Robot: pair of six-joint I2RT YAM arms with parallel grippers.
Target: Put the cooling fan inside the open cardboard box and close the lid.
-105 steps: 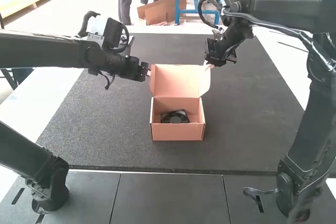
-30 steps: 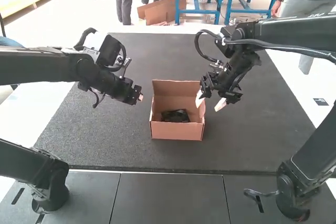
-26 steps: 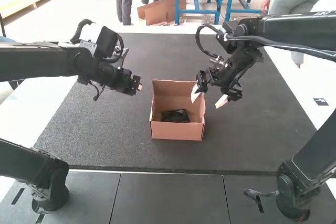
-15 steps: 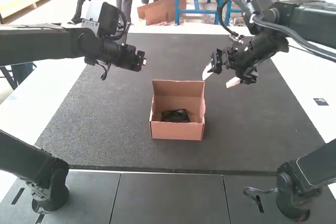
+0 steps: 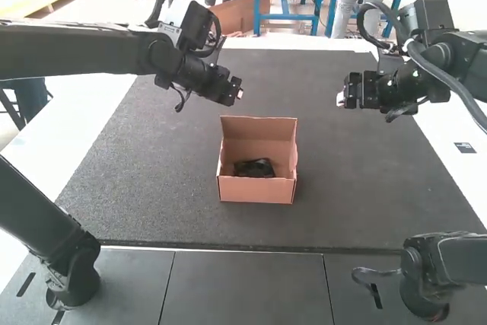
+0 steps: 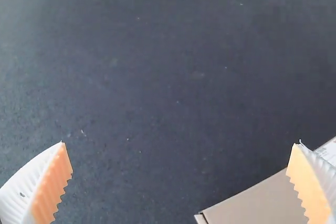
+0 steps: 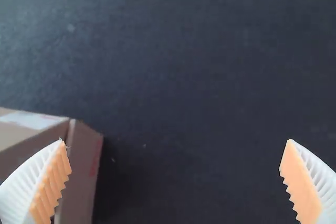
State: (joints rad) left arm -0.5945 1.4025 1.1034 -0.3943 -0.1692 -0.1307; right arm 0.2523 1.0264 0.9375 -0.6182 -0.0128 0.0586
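The cardboard box (image 5: 256,180) sits open in the middle of the black mat, its lid (image 5: 258,129) raised at the far side. The black cooling fan (image 5: 253,167) lies inside on the bottom. My left gripper (image 5: 237,94) hovers above the mat just beyond the box's far left corner, fingers wide open and empty. In the left wrist view a cardboard corner (image 6: 252,209) shows beside one orange pad (image 6: 306,184). My right gripper (image 5: 342,100) hangs open and empty to the right of the box, well clear of it. The right wrist view shows the box's edge (image 7: 79,171) by one finger (image 7: 47,183).
The black mat (image 5: 137,173) covers most of the table, with bare room on every side of the box. A pale table border (image 5: 46,142) runs along the left, and grey panels (image 5: 243,287) lie at the front.
The lid stood taller 3.5 s ago and now sits lower. Both grippers have risen away from the box, the left drifting right and farther back, the right swinging out to the right.
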